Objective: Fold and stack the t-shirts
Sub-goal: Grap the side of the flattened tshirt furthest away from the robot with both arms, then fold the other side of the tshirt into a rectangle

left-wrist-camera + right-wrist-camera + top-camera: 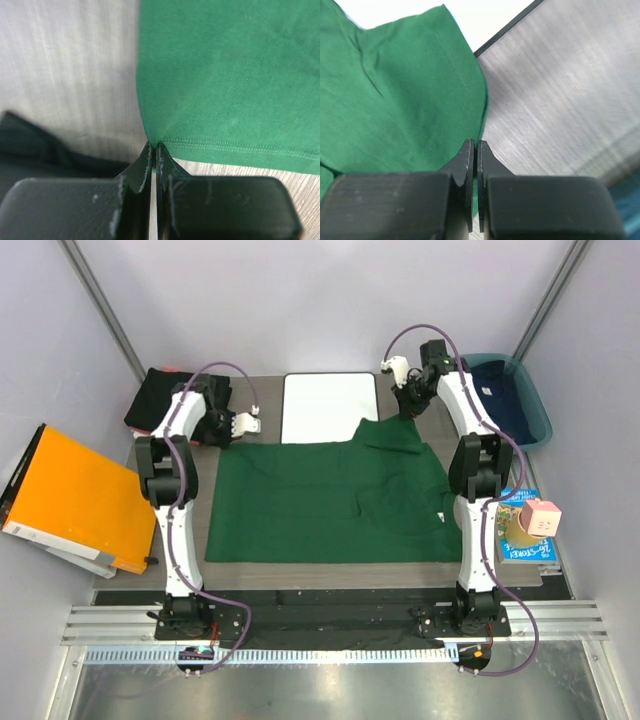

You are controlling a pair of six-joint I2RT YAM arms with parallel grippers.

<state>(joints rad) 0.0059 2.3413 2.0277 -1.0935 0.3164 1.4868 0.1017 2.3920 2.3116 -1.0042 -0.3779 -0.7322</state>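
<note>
At the far left an orange folder (75,498) is lying beside the desk (320,573), and beyond it the black folded t-shirts (162,395) are sitting at the desk's far left corner. Next to them the left tool (154,146) is pinching the far left corner of the green t-shirt (320,500), its jaws pressed together right where the stitched hem meets the side edge. The shirt is lying spread flat over the middle of the desk with its long axis running left to right, and nearly all of it is stretching away from both tools toward the arm bases. Beyond its far edge the white board (330,407) is lying between the two tools. Further right, the right tool (475,146) is gripping the far right corner, jaws narrowed on a sliver of green cloth, and that corner is looking lifted and doubled a little onto the body. Each arm is working its own corner, with neither nearer the middle. The coming move is probably turning on this: the held edge is the far one and the free cloth is lying nearward, so both tools should be drawing together toward the near hem, keeping level. At the far right a navy t-shirt (492,395) is resting in the blue bin (535,420).
</note>
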